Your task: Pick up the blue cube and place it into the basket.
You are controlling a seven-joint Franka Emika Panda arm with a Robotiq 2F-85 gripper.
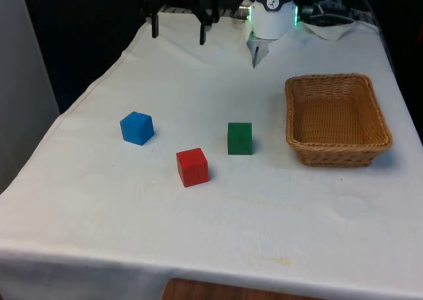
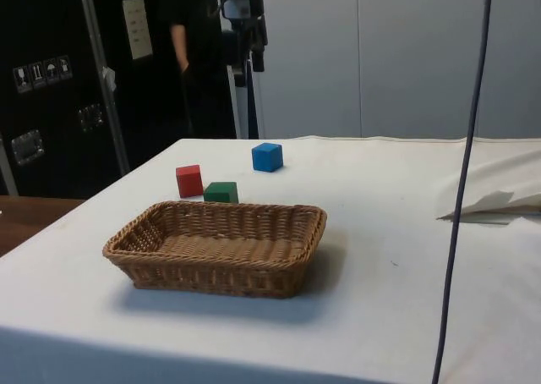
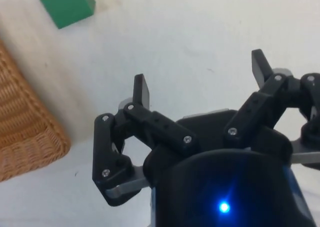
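Note:
The blue cube (image 1: pixel 137 127) sits on the white cloth towards the front view's left, and at the far side of the table as the side view shows the blue cube (image 2: pixel 267 156). The wicker basket (image 1: pixel 337 156) stands at the front view's right, with nothing in it; its near wall (image 2: pixel 211 274) faces the side camera. My gripper (image 1: pixel 178 37) hangs high over the table, about as far back as the blue cube. It is open with nothing between the fingers (image 3: pixel 141 89). In the wrist view the gripper (image 3: pixel 200 77) is above bare cloth.
A red cube (image 1: pixel 192 166) and a green cube (image 1: pixel 239 138) lie between the blue cube and the basket. The wrist view catches the green cube (image 3: pixel 66 4) and a basket corner (image 3: pixel 20 122). A person (image 2: pixel 186 54) stands behind the table. A cable (image 2: pixel 461 189) hangs at the side.

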